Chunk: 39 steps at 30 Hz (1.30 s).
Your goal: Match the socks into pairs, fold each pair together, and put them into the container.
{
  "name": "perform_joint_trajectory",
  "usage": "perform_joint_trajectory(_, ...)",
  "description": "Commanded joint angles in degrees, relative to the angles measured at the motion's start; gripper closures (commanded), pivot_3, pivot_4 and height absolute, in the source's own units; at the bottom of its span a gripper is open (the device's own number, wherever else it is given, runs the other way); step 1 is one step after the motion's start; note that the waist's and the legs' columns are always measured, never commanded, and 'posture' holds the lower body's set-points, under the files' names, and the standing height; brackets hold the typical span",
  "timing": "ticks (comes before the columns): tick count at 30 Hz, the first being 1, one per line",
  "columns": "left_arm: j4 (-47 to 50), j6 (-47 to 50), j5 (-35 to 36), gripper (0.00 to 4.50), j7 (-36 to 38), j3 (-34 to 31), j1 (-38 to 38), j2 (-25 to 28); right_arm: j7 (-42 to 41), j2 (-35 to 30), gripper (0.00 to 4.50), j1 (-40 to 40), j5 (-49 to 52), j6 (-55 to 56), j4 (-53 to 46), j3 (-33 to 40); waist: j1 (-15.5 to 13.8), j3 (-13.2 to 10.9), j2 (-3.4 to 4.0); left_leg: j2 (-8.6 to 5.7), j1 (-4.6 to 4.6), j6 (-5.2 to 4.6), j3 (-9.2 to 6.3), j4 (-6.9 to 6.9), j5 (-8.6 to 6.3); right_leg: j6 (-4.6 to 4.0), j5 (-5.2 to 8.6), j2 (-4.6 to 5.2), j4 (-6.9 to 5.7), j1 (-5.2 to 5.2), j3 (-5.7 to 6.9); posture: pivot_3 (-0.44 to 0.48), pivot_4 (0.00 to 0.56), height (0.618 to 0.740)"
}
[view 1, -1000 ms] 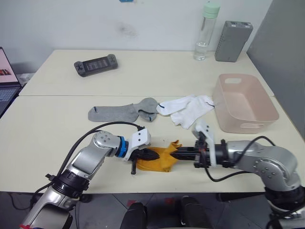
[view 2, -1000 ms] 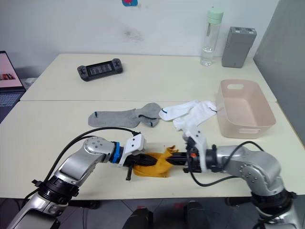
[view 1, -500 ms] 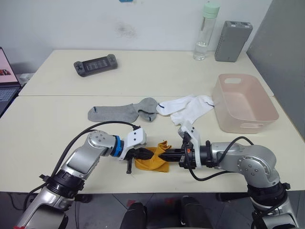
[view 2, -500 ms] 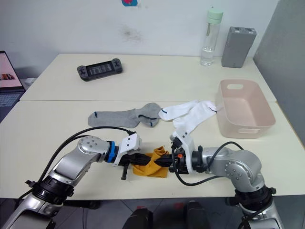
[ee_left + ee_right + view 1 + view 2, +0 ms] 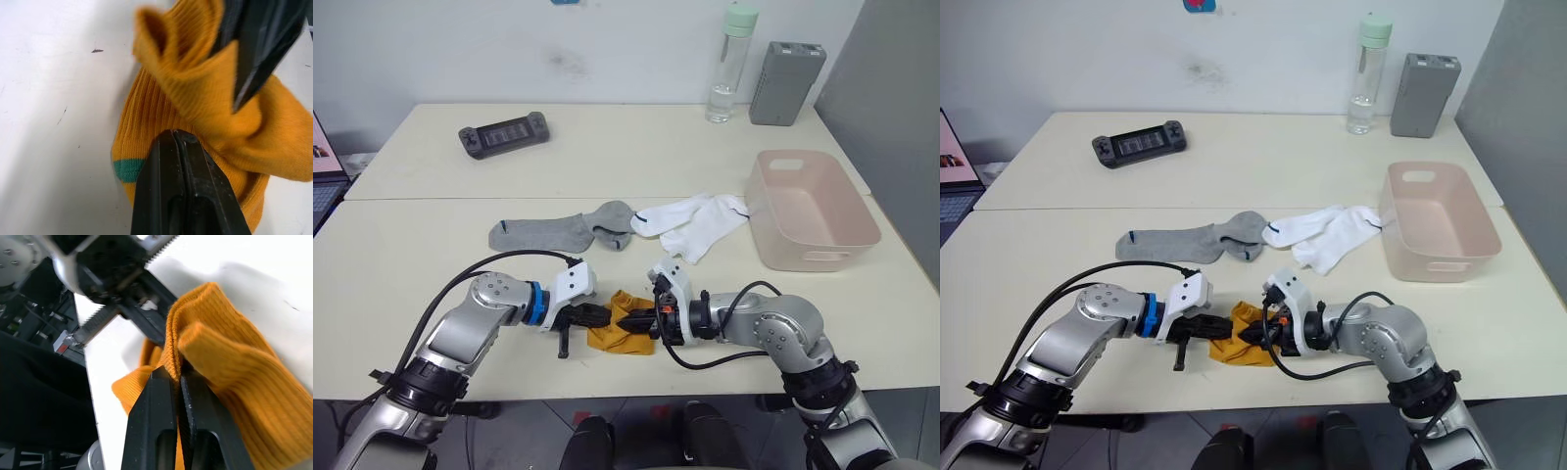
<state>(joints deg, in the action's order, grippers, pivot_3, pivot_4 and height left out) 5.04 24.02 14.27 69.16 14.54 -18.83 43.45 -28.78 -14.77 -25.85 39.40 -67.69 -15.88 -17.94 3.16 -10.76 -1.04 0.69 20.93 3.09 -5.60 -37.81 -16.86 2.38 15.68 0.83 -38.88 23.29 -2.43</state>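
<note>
The mustard-orange socks (image 5: 621,335) lie bunched near the table's front edge, doubled over into a short lump. My left gripper (image 5: 603,315) is shut and empty, its tips resting on their left end by a green stripe (image 5: 126,170). My right gripper (image 5: 626,315) comes in from the right and is shut on a raised fold of the same socks (image 5: 220,357), its tips almost meeting the left gripper's. The grey socks (image 5: 560,231) and the white socks (image 5: 699,221) lie side by side in the middle of the table. To the right stands the pale pink container (image 5: 822,257), nothing in it.
A black handheld game console (image 5: 502,131) lies at the back left. A clear bottle with a green cap (image 5: 722,65) and a grey box (image 5: 786,69) stand at the back right. A laptop edge (image 5: 319,168) shows at the far left.
My right gripper has travelled left with the socks' right end, folding it over toward the left gripper. The orange bundle has become shorter and thicker. The left gripper has drawn back slightly to the left.
</note>
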Motion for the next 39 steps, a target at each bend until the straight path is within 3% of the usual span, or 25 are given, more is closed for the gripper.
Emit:
perform_joint_trajectory(1,0.69,1.11,0.08,4.5,-1.03,-1.21,1.11,0.45,-1.05,0.5,3.69,-0.35,0.57,1.11,-2.9,0.39,0.02,0.0,0.0,0.0,0.0,0.0,0.0,0.0,0.0,0.0,0.0,0.0,0.0,0.0,0.0,0.0,0.15,0.74)
perform_joint_trajectory(7,2.14,5.63,4.72,4.5,-2.33,-5.57,1.71,0.27,-1.11,-0.75,1.65,-1.75,5.49,-3.34,-8.79,6.09,0.09,-0.01,0.01,0.01,0.01,0.0,-0.03,0.0,0.0,0.03,0.02,0.0,-0.01,0.0,0.01,0.0,0.15,0.74)
perform_joint_trajectory(11,5.03,10.79,10.29,4.5,-1.52,-11.7,2.8,2.65,-2.45,-5.14,0.29,-0.32,6.64,-2.73,-11.26,10.39,0.06,-0.01,0.01,0.0,0.03,0.0,-0.04,0.0,0.0,0.09,0.05,0.0,0.0,0.0,0.02,0.0,0.15,0.74)
perform_joint_trajectory(12,5.49,12.3,11.71,4.5,-0.77,-13.93,2.92,4.33,-2.16,-6.46,0.03,0.48,5.64,-1.17,-11.75,11.68,0.07,-0.02,0.0,0.0,0.06,0.0,-0.04,0.0,0.0,0.08,0.05,0.0,0.01,0.02,0.03,0.0,0.15,0.74)
perform_joint_trajectory(15,5.79,14.83,14.24,4.5,-0.32,-16.89,2.02,6.99,-1.74,-7.99,0.03,1.94,3.76,2.52,-12.6,12.65,0.06,-0.05,0.01,0.0,0.07,0.0,-0.05,0.02,0.0,0.1,0.07,0.01,0.01,0.04,0.05,0.0,0.15,0.74)
perform_joint_trajectory(18,5.59,14.97,15.13,4.5,0.5,-17.44,-0.33,8.28,-1.64,-8.33,0.67,3.1,1.16,6.32,-13.2,10.7,0.06,-0.05,0.02,0.0,0.06,0.0,-0.03,0.02,0.0,0.11,0.08,0.01,0.01,0.04,0.05,0.0,0.15,0.74)
perform_joint_trajectory(23,7.36,13.64,15.07,4.5,2.33,-14.83,-3.29,8.07,-2.39,-8.83,2.47,3.95,-3.51,11.31,-12.75,5.11,0.05,-0.05,0.02,0.0,0.07,0.0,0.03,0.02,0.0,0.11,0.08,0.01,0.04,0.04,0.01,0.0,0.15,0.74)
perform_joint_trajectory(28,11.9,7.72,11.62,4.5,5.34,-6.93,-3.22,6.48,-3.18,-8.44,4.28,2.83,-11.06,16.64,-7.63,-2.94,-0.01,-0.05,0.02,-0.01,0.07,0.01,0.07,0.03,0.0,0.1,0.07,0.02,0.08,0.04,-0.03,0.0,0.15,0.74)
perform_joint_trajectory(29,11.53,6.68,10.79,4.5,5.37,-5.93,-3.14,6.16,-3.06,-7.84,4.47,2.63,-11.88,17.21,-6.44,-3.44,-0.03,-0.05,0.01,-0.01,0.07,0.01,0.06,0.03,0.0,0.09,0.06,0.02,0.07,0.04,-0.03,0.0,0.15,0.74)
perform_joint_trajectory(33,8.18,1.04,4.94,4.5,3.17,-1.85,-2.36,4.2,-3.51,-6.53,4.47,1.79,-15.86,19.47,-2.31,-6.69,0.03,-0.06,0.02,0.0,0.06,0.01,0.05,0.02,0.0,0.08,0.06,0.0,0.03,0.06,-0.03,0.0,0.15,0.74)
perform_joint_trajectory(39,3.4,-4.1,-0.42,4.5,2.57,-0.78,3.55,6.13,-4.18,-5.54,4.47,1.61,-19.81,21.41,-0.03,-9.32,0.09,-0.05,0.02,0.0,0.05,0.01,0.04,0.04,0.0,0.01,0.05,0.0,0.02,0.08,-0.03,0.0,0.15,0.74)
